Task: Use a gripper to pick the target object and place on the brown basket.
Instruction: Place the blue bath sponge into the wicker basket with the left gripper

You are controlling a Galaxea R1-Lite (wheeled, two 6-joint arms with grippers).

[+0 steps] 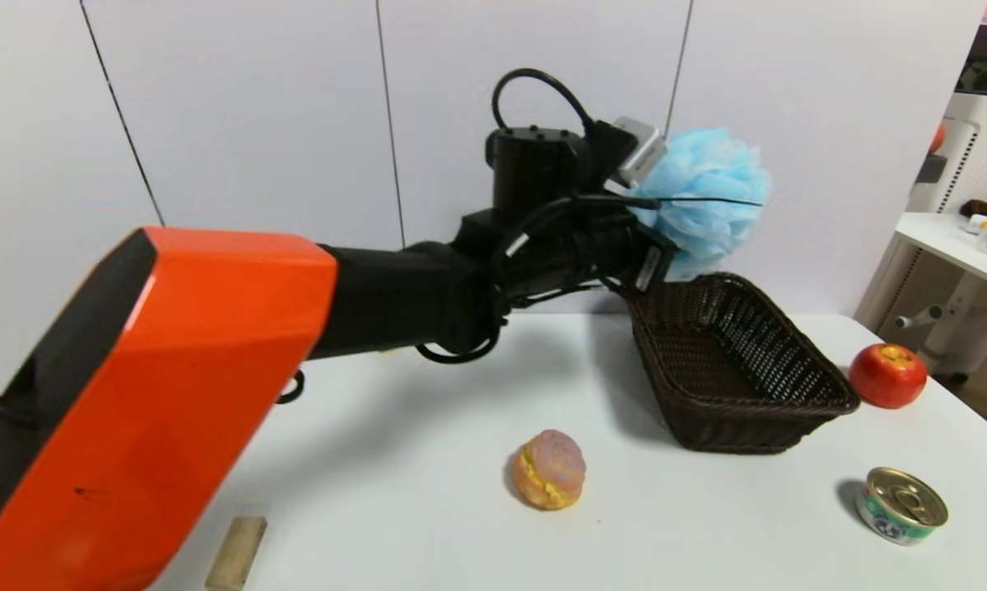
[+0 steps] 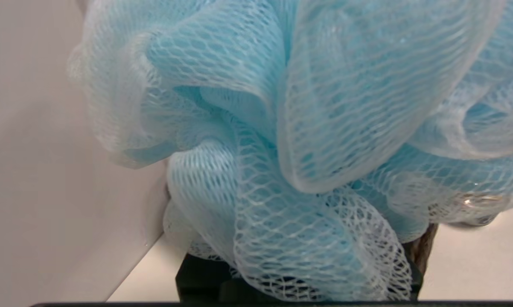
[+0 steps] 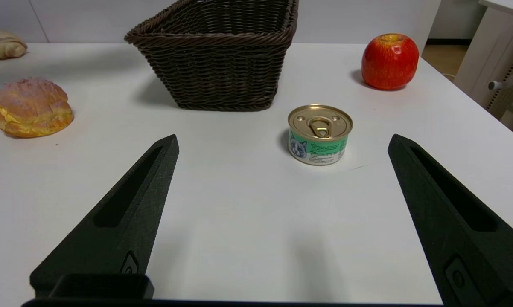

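My left gripper (image 1: 672,223) is raised in the air on its black and orange arm, shut on the light-blue mesh bath pouf (image 1: 711,193). The pouf hangs just above the far left corner of the brown basket (image 1: 797,341). The pouf hides the fingers. In the left wrist view the pouf (image 2: 307,128) fills nearly everything. The basket is empty and also shows in the right wrist view (image 3: 218,68). My right gripper (image 3: 282,138) is open and empty, low over the table's front, out of the head view.
A red apple (image 1: 888,375) stands right of the basket. A cat-food can (image 1: 904,505) is at the front right, an orange-pink bun (image 1: 548,469) front centre, a wooden block (image 1: 237,552) front left. A tan bread roll (image 3: 0,44) lies at far left.
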